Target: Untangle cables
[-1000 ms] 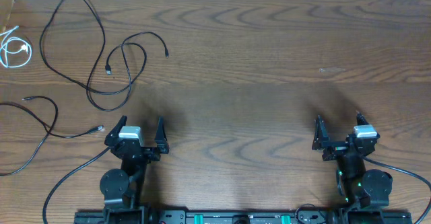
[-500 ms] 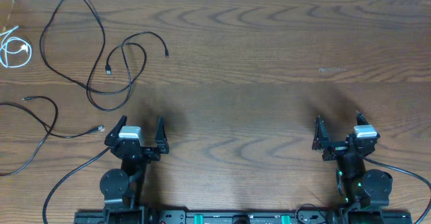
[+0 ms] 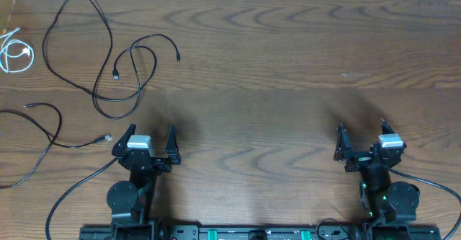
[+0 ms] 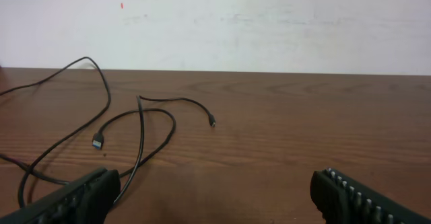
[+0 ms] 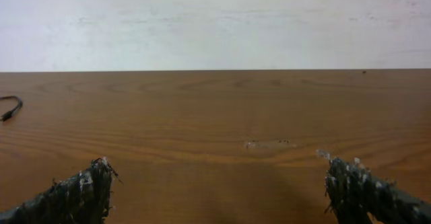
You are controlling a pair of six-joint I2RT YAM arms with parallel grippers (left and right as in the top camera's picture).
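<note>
A: Entry one: task status?

B: Three cables, all on the worktop (image 3: pixel 274 67), all left of or beyond the left claw (image 3: pixel 151 135).
- The white cable (image 3: pixel 14 54) is coiled at the far-left edge, well beyond and left of that claw, apart from the others.
- The lower black cable (image 3: pixel 50 145) is just left of the claw and lies alone.
- The looped black cable (image 3: pixel 116 74) is beyond the claw and crosses itself in several places.

Judgement: the three look separated from one another. The self-crossing loops are what remains.

A: Claws?

B: On the left claw, fingers spread, nothing held. The right claw (image 3: pixel 361 135) sits well to the right of the left claw, also spread and empty.

A: Other entries, obstructions?

B: The arm cord (image 3: pixel 72 195) is thick and black and trails behind and left of the left claw, near the lower black cable. It looks like a possible snag. There is a pale scuff (image 3: pixel 354 74) beyond and right of the left claw. I judge the reach to the loops unobstructed.
</note>
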